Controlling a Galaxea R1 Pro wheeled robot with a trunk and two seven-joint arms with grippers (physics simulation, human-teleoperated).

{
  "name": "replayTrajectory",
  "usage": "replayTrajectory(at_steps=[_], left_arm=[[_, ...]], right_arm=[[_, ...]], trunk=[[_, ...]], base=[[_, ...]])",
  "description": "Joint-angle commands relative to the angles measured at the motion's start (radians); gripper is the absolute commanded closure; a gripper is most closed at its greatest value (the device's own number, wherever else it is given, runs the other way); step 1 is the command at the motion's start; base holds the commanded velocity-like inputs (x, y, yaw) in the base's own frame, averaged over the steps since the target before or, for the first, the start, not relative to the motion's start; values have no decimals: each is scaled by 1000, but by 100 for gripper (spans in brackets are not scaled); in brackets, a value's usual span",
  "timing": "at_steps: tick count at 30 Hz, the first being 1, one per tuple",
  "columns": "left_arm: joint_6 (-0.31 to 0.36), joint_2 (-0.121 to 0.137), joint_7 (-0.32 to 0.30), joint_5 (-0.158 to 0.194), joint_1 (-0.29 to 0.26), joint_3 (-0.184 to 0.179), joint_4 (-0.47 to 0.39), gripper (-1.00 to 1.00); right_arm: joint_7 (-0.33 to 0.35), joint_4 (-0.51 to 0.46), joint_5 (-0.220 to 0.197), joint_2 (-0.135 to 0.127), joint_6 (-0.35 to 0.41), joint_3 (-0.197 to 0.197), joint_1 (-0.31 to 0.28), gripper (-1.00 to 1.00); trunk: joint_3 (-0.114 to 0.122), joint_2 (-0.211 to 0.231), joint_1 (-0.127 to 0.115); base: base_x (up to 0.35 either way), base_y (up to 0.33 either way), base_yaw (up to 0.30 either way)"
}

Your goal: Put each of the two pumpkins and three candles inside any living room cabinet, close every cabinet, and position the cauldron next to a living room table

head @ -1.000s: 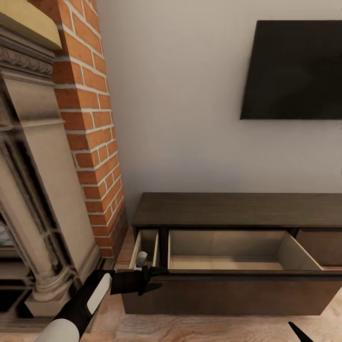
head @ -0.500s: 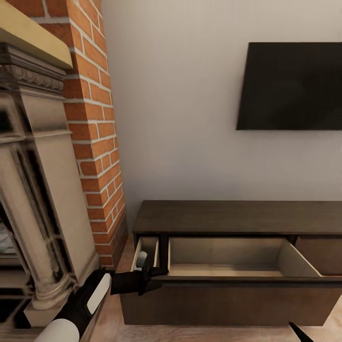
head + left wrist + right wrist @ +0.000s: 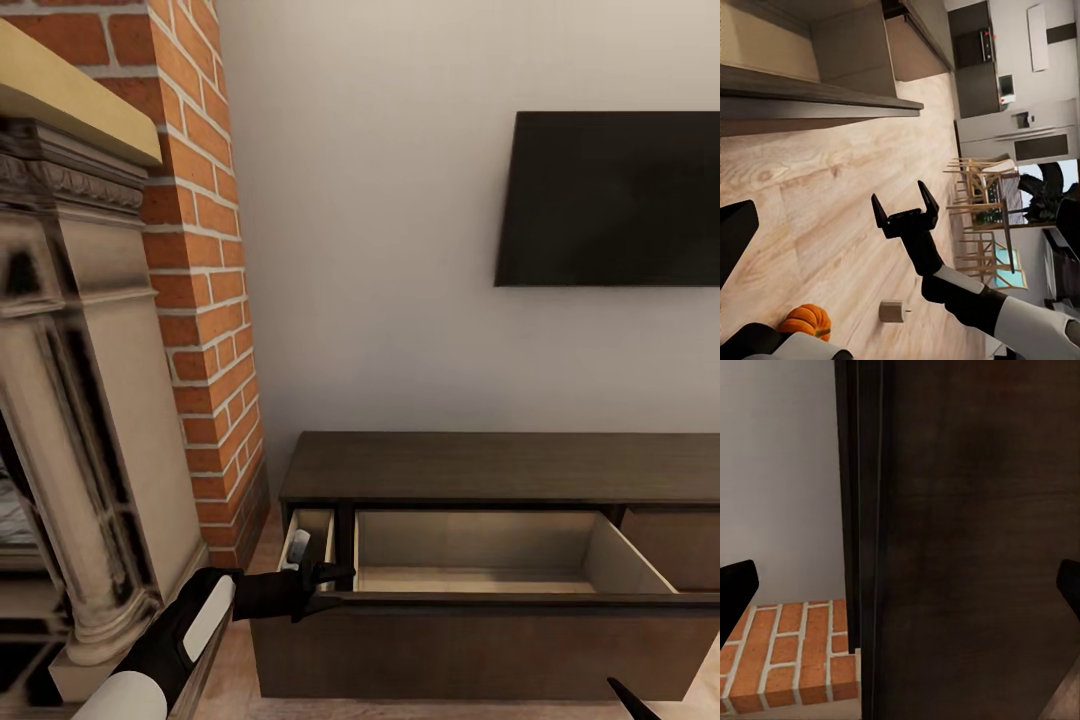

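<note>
The long, low dark-brown wood cabinet stands against the wall with one wide drawer pulled out, its pale beige interior showing nothing inside. The left hand sits at the near left corner of that drawer front, just beside the edge; whether its fingers are apart or together cannot be told from the head view.

The left wrist view looks across the plank floor to the right hand, whose two black fingers stand apart and hold nothing. Beyond that hand, lying on the floor, are one small orange ribbed pumpkin and one short grey-brown cylindrical candle, near each other but apart. In the right wrist view the dark cabinet side is close in front of the right hand.

Count in view: one pumpkin, one candle, one open drawer, one cabinet.

Step in hand, as judged: the drawer is prepared for loading and no item is yet inside. The next move calls for one hand to go to the floor, close on the pumpkin or the candle, and carry it over the drawer front into the interior.
</note>
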Motion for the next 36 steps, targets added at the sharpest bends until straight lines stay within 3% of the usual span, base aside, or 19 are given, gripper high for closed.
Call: replayTrajectory(at_steps=[1,10,18,36], left_arm=[[4,1,-2,2,-1,-2,0,-100],[4,0,-2,2,-1,-3,-1,-100],[4,1,-2,2,-1,-3,0,-100],[4,2,-2,2,-1,-3,-1,-100]], right_arm=[[5,3,2,0,9,-5,-2,-100],[6,3,3,-2,10,-5,-2,-100],[6,3,3,-1,9,-5,-2,-100],[5,4,2,2,9,-5,-2,-100]], trunk=[[-1,0,0],[-1,0,0],[-2,0,0],[-21,0,0]], base=[[0,0,0],[-34,14,0],[-181,182,-23],[-50,269,-196]])
